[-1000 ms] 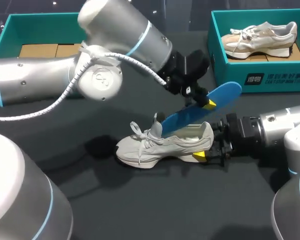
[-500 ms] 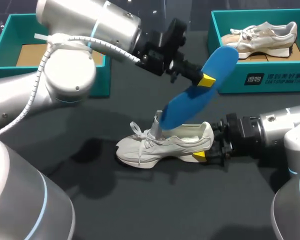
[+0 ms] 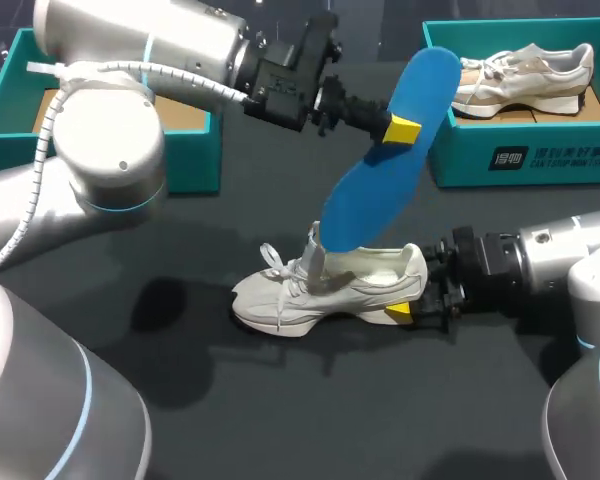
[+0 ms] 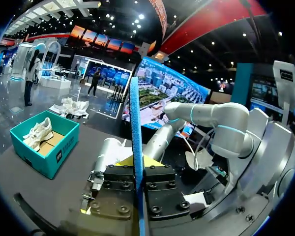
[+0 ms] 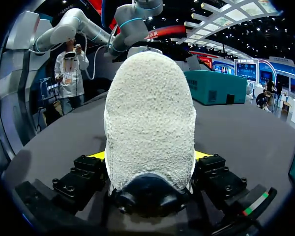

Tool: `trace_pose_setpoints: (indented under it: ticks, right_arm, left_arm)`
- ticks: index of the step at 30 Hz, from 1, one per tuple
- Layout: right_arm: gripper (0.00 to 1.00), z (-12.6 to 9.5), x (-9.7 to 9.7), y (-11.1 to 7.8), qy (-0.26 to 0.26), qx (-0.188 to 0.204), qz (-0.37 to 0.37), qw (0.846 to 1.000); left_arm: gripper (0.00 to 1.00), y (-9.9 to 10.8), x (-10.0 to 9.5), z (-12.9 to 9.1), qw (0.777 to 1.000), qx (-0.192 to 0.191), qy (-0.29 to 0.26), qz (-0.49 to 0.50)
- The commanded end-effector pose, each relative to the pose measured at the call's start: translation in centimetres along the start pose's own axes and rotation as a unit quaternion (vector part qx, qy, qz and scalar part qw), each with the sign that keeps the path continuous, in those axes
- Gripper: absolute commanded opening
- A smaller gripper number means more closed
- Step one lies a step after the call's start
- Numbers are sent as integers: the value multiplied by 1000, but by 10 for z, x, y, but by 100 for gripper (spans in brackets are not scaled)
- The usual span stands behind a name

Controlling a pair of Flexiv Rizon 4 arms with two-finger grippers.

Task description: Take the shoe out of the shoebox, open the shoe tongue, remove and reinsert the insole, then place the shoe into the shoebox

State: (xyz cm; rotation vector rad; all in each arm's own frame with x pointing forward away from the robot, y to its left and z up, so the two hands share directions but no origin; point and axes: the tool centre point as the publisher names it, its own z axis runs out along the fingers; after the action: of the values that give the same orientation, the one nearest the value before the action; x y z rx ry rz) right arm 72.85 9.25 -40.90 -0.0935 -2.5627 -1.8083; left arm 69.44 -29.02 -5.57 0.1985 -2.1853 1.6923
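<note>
Dark worktop [image 3: 280,400]: a teal shoebox [image 3: 540,165] stands at the far right. The grey shoe [image 3: 310,292] stands upright mid-worktop, outside the box. The blue insole [image 3: 385,170] rises steeply above its opening, lower end in plain view. The left arm's fingers [image 3: 403,130] pinch the insole's upper part. The right arm's fingers [image 3: 399,311] clamp the heel from both sides, the far finger hidden in the head view.

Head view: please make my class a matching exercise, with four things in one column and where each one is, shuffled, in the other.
1. blue insole
2. shoe on the table
3. second shoe
4. left shoebox

A. lying in the right shoebox
B. held up by the left gripper
C. cardboard showing inside
D. heel clamped by the right gripper

Pairs: 1-B, 2-D, 3-A, 4-C.
</note>
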Motion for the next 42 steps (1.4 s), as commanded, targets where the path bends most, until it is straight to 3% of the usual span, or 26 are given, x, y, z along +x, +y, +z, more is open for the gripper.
trace_pose_setpoints:
  ticks: [1,14,19,24,34,42]
  right_arm:
    - [0,1,1,1,-1,1,0,1000]
    - [0,1,1,1,-1,1,0,1000]
    - [0,1,1,1,-1,1,0,1000]
    - [0,1,1,1,-1,1,0,1000]
    - [0,1,1,1,-1,1,0,1000]
    - [0,1,1,1,-1,1,0,1000]
  left_arm:
    - [0,-1,38,-35,999,36,-15,-5]
    - [0,-1,38,-35,999,36,-15,-5]
    - [0,-6,75,-40,996,88,-11,-11]
    - [0,-19,114,-46,995,97,-18,-13]
    - [0,-19,114,-46,995,97,-18,-13]
    - [0,2,112,-49,995,98,-9,-36]
